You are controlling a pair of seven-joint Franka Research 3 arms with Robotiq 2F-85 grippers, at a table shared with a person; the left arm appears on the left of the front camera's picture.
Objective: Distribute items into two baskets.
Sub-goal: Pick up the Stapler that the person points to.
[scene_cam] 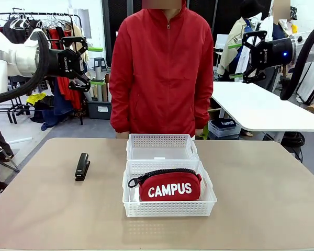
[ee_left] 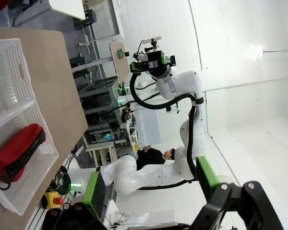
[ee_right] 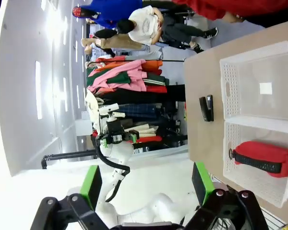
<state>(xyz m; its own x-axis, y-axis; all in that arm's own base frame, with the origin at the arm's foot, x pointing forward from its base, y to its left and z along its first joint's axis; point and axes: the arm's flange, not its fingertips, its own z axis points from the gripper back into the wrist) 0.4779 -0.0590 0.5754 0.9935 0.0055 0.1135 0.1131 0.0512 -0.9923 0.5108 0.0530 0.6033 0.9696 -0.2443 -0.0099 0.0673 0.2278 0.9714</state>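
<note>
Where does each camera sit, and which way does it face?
Front: fixed between the arms, facing the person across the table; left gripper and right gripper raised, jaws open.
Left wrist: raised, looking sideways past the table edge at the right arm; own fingers below.
Right wrist: raised, facing the left arm; own fingers below.
Shared: both wrist views show the red pouch in the near basket.

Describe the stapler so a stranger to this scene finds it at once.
Start at the tan table; at its middle stand two white lattice baskets end to end, the far basket and the near basket. On the tabletop to the robot's left of them, touching neither, lies the stapler. It is slim and black, unlike the red CAMPUS pouch in the near basket.
</note>
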